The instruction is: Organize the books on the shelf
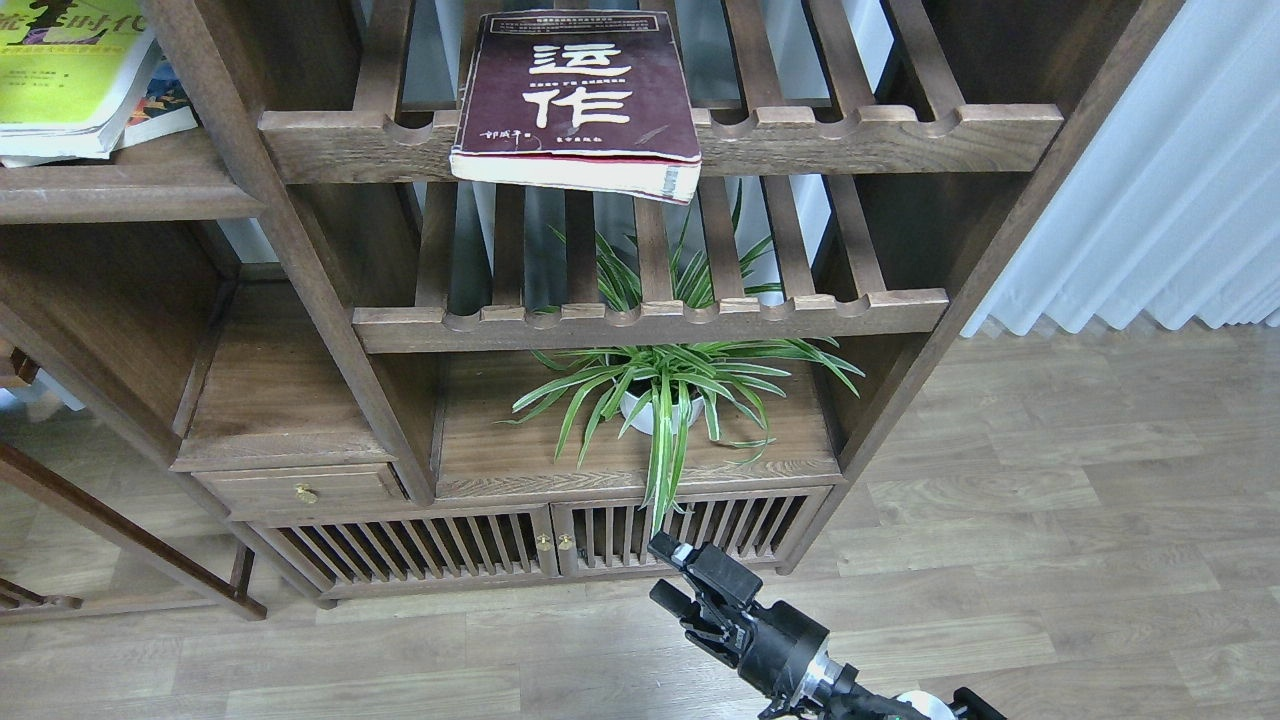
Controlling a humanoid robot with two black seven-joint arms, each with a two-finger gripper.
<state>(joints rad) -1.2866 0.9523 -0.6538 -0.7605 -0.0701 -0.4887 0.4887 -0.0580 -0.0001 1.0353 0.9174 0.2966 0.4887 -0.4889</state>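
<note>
The thick maroon book (575, 95) with big white Chinese characters lies flat on the upper slatted rack (860, 135), its front edge overhanging the notched rail. The yellow-green book (65, 65) lies on the solid dark wood shelf (120, 185) at the top left, on top of another book (165, 105) that is mostly hidden. The green "300" book cannot be made out. My right gripper (668, 570) is low in front of the cabinet doors, open and empty, far below the books. My left gripper is out of view.
A lower slatted rack (650, 320) sits under the upper one. A potted spider plant (660, 400) stands on the board below. Slatted cabinet doors (450, 545) and a small drawer (300, 490) are at the bottom. White curtains (1150, 200) hang at the right.
</note>
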